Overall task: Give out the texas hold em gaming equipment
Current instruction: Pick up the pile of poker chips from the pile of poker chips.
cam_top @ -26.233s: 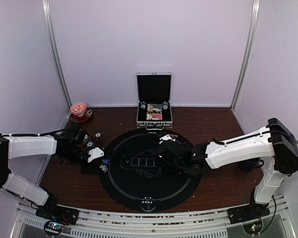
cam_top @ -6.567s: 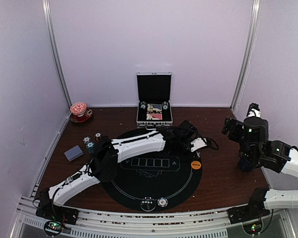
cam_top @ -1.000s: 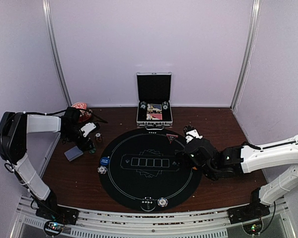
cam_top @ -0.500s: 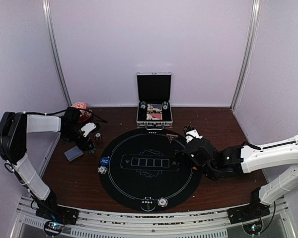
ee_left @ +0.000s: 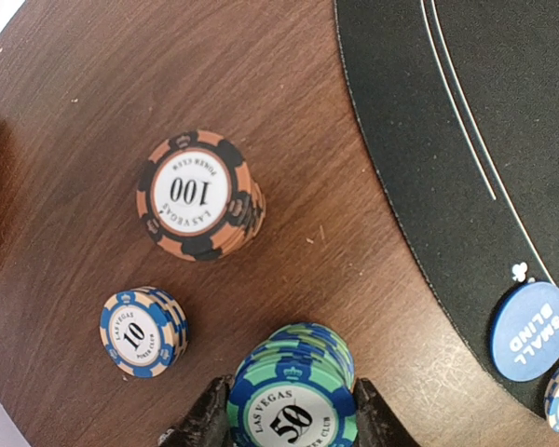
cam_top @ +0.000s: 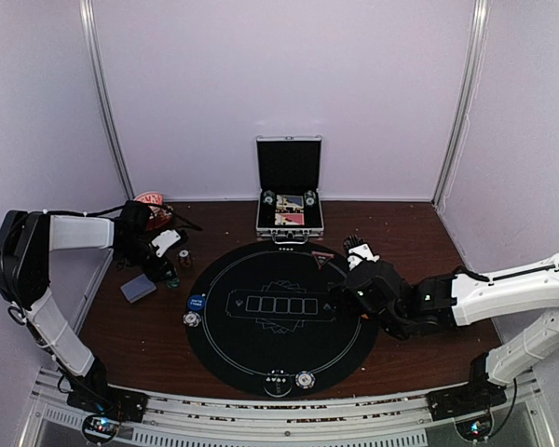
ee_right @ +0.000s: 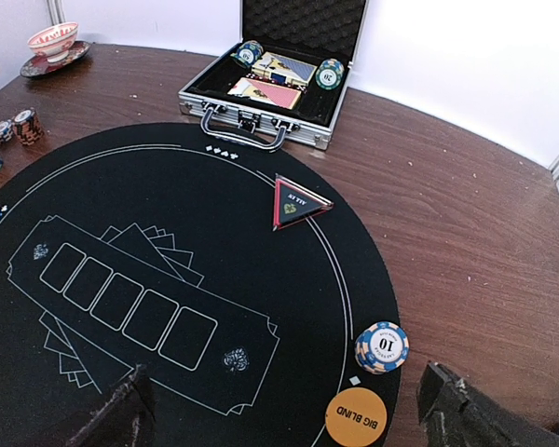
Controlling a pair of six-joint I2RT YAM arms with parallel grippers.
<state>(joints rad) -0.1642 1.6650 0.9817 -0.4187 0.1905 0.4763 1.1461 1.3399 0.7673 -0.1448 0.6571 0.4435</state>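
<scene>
On the brown desk point(ee_left: 93, 84), left of the round black mat point(ee_left: 466, 140), the left gripper point(ee_left: 291, 424) has its jaws pinching a green-and-blue stack of 50 chips point(ee_left: 293, 396). A small 10 stack point(ee_left: 142, 331) and an orange-and-black 100 stack point(ee_left: 197, 194) stand near it, apart from each other. A blue small blind button point(ee_left: 531, 331) lies at the mat's edge. Over the mat's right side, the right gripper point(ee_right: 289, 414) hangs with jaws spread wide, holding nothing. A second 10 stack point(ee_right: 382, 346) and an orange big blind button point(ee_right: 356, 417) lie on the mat's rim below it.
</scene>
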